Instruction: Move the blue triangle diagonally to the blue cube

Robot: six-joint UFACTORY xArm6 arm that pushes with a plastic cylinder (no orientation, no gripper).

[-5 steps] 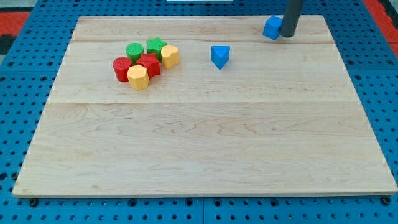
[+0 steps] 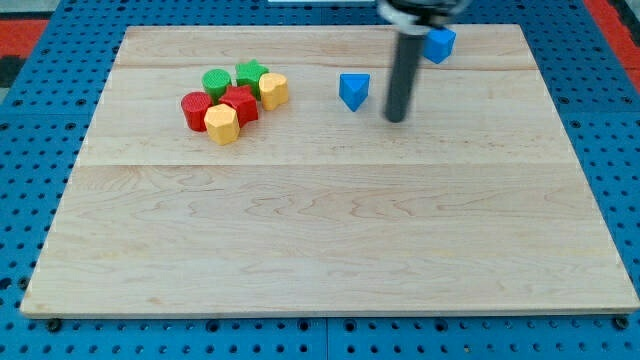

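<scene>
The arm has no gripper, only a dark rod whose tip (image 2: 396, 118) rests on the counter (image 2: 330, 260). Just beside the tip, toward the view's left and apart from it, sits the blue triangle (image 2: 354, 90). Farther left of the tip is a cluster of red, yellow and green blocks (image 2: 234, 99). Beyond the tip, toward the view's top right, stands the blue cube (image 2: 439, 44).

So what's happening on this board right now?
My tip sits on the wooden board, just to the view's right of the blue triangle and slightly lower, not touching it. The blue cube lies near the view's top, up and to the right of the rod. A cluster of red, green and yellow blocks lies untouched at the view's left. The triangle is still apart from the cube.
</scene>
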